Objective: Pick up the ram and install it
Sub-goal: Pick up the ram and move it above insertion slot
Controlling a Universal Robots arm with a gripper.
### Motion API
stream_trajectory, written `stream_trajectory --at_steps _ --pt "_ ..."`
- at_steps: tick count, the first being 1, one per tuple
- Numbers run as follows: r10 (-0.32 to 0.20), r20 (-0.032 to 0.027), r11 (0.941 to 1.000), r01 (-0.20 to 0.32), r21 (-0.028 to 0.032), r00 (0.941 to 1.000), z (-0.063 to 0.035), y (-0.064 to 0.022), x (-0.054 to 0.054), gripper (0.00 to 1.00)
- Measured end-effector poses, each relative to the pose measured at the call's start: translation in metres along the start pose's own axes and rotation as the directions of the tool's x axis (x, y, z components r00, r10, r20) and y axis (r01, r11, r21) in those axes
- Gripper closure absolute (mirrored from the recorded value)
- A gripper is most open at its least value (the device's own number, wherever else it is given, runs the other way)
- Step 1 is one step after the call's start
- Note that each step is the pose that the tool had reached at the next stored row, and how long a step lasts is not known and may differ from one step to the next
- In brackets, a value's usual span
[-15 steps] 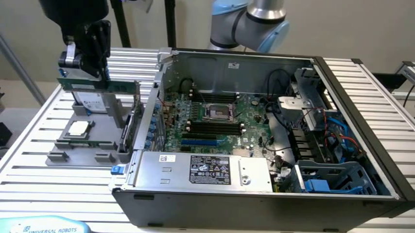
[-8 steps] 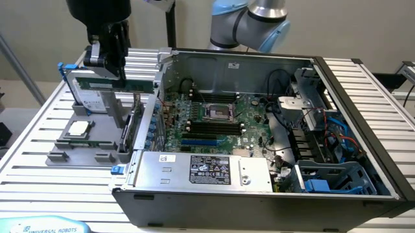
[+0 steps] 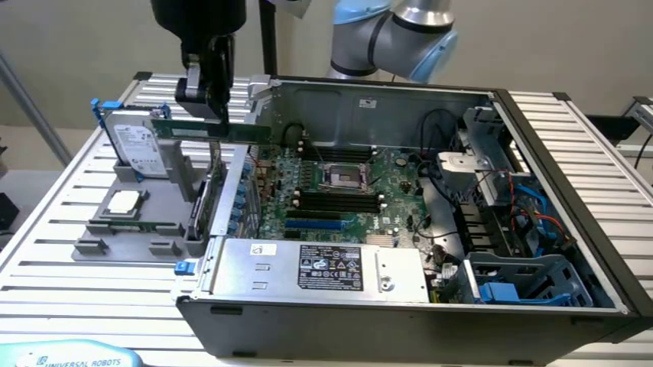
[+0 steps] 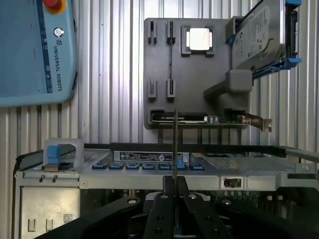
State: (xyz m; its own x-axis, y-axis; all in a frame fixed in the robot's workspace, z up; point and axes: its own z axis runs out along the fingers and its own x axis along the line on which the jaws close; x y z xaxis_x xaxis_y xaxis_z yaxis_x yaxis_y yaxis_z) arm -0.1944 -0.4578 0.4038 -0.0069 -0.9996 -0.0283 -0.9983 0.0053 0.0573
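The ram (image 3: 219, 131) is a long thin green stick, held level in the air above the left wall of the open computer case (image 3: 571, 191). My gripper (image 3: 209, 115) is shut on its upper edge near the middle. In the wrist view the ram (image 4: 175, 144) shows edge-on as a thin line running out from between my fingers (image 4: 162, 206), with my gripper (image 4: 175, 185) closed on it. The black memory slots (image 3: 337, 200) lie on the motherboard (image 3: 393, 176), inside the case and off to the exterior view's right of the stick.
A grey holder (image 3: 112, 241) on the slatted table carries a processor chip (image 3: 124, 201), a hard drive (image 3: 138, 145), another green stick (image 3: 133, 225) and a bracketed card (image 4: 219, 119). The power supply (image 3: 316, 267) fills the case's near corner. A teach pendant (image 4: 35, 50) lies near the table's front edge.
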Motion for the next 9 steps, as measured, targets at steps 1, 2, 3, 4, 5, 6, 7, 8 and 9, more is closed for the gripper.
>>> stream_trajectory --at_steps 1,2,3,4,5,6,7,8,9 --pt "0.000 0.0001 1.0000 0.000 0.0000 1.0000 -0.0002 -0.0041 -0.001 0.87" --pt "0.000 0.0002 1.0000 0.000 0.0000 1.0000 -0.0004 -0.0082 -0.001 0.87" --pt "0.000 0.0004 1.0000 0.000 0.0000 1.0000 -0.0006 -0.0123 -0.002 0.87" --pt "0.000 0.0005 1.0000 0.000 0.0000 1.0000 -0.0009 -0.0166 -0.003 0.87" --pt "0.000 0.0007 1.0000 0.000 -0.0001 1.0000 -0.0011 -0.0207 -0.004 0.87" --pt "0.000 0.0010 1.0000 0.000 -0.0001 1.0000 -0.0013 -0.0249 -0.004 0.87" --pt "0.000 0.0013 1.0000 0.000 -0.0002 1.0000 -0.0015 -0.0295 -0.005 0.87" --pt "0.000 0.0016 1.0000 0.000 -0.0002 1.0000 -0.0018 -0.0338 -0.006 0.87" --pt "0.000 0.0019 1.0000 0.000 -0.0003 1.0000 -0.0020 -0.0381 -0.006 0.87"
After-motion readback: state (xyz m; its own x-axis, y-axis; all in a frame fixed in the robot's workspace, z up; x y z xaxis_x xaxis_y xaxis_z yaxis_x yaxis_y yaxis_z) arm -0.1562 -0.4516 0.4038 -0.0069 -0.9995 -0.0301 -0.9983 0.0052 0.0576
